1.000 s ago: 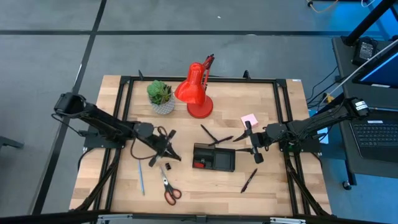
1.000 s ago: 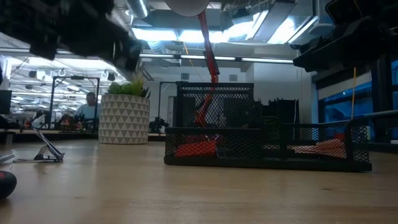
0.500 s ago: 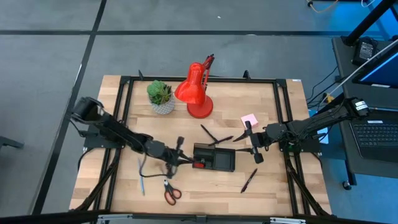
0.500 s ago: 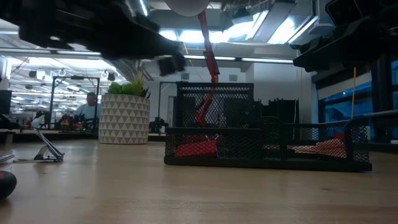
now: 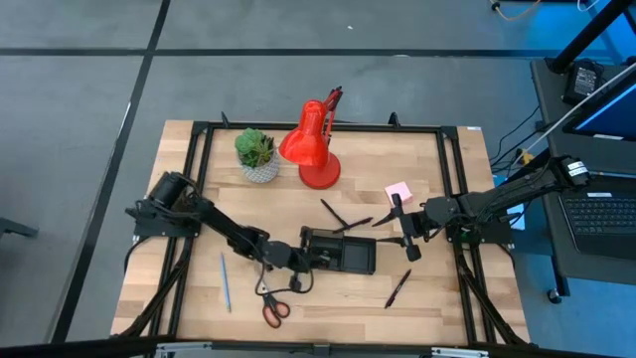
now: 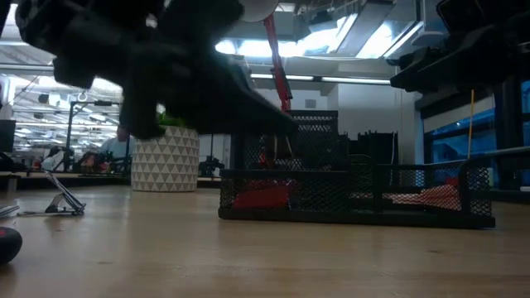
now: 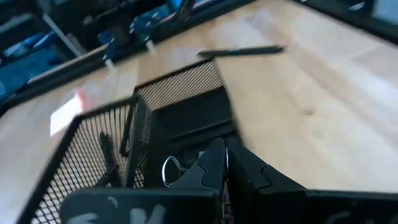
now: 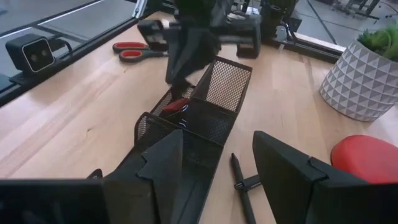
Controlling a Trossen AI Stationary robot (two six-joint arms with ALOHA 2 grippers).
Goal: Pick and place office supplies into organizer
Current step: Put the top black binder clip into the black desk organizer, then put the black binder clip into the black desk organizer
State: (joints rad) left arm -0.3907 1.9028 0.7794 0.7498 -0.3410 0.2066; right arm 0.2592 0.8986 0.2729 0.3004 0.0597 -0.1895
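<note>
The organizer [image 5: 348, 254], a low black mesh tray, sits at the table's middle. My left gripper [image 5: 306, 259] hangs over its left end, fingers pointing mostly sideways, shut on a small black clip [image 7: 186, 176]. A tiny red block [image 8: 176, 106] lies inside the tray. My right gripper [image 5: 402, 236] hovers open just right of the tray [image 8: 217, 168]. Red-handled scissors [image 5: 270, 306] and a thin blue pen [image 5: 225, 280] lie near the front left. Black pens [image 5: 343, 217] [image 5: 397, 288] and the pink sticky-note pad [image 5: 398, 191] lie flat on the wood. My left gripper pinches the small black clip between its two fingers [image 7: 214, 163], coming from the left and pointing mostly sideways. The clip's wire loop [image 7: 170, 171] sticks out beside one finger. The clip is lifted clear over the tray's left compartment; the fingers hide the exact spot they grip.
A big red desk lamp [image 5: 313, 149] and a green potted plant [image 5: 257, 154] stand at the far side. A black metal frame [image 5: 199, 159] runs around the table top. Another clip [image 6: 65, 203] lies on the wood near the left. Bare wood lies along the near edge.
My left gripper has swept from the table's left-middle toward the right and slightly toward the near edge, ending over the organizer's left end. My right arm has kept still.
</note>
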